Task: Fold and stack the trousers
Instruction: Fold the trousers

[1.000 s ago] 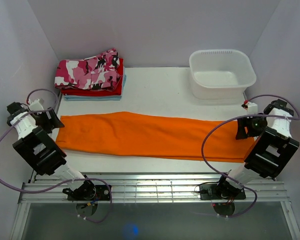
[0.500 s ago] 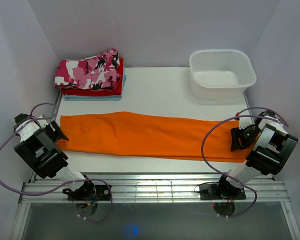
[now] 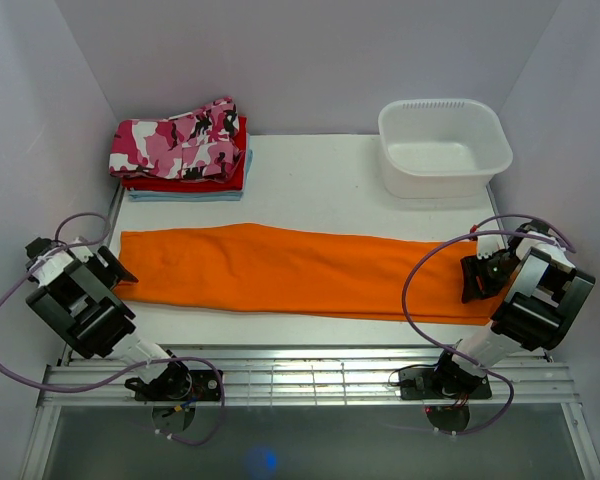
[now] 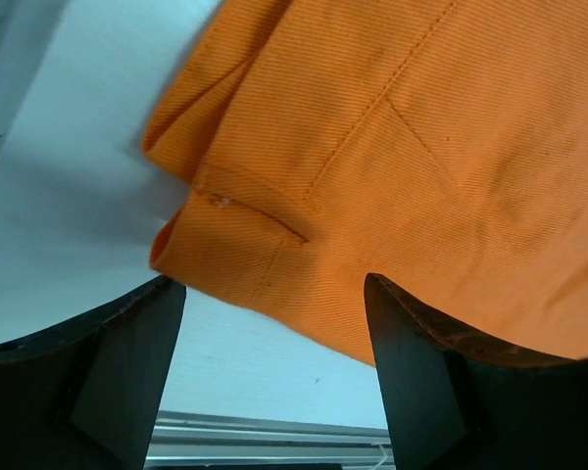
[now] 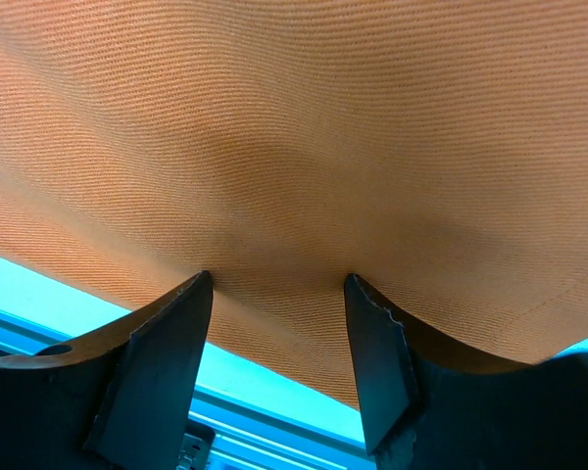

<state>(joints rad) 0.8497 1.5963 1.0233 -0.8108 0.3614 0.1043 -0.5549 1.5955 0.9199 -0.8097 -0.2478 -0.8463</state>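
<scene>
Both sets of jaws are apart. The left gripper (image 3: 116,272) (image 4: 274,294) sits low at the left edge of the worktop, with its fingers on either side of the waist corner of the trousers (image 3: 300,272) (image 4: 441,127). The right gripper (image 3: 471,280) (image 5: 279,284) is down on the other end, near the right edge, and orange cloth (image 5: 294,127) fills its view. The trousers lie flat and long across the middle, from left to right. A white tub (image 3: 440,182) stands in the far right corner, well apart from them, and its white bottom shows. A pile (image 3: 180,150) of folded clothes lies in the far left corner: pink camo on top, red under it, light blue at the bottom. A second ago both arms were higher and further out; now they have dipped to the ends of the cloth. The trousers, tub and pile have stayed put. The worktop (image 3: 315,185) is white, pale walls stand on three sides, and a metal rail (image 3: 310,375) runs along the near edge.
</scene>
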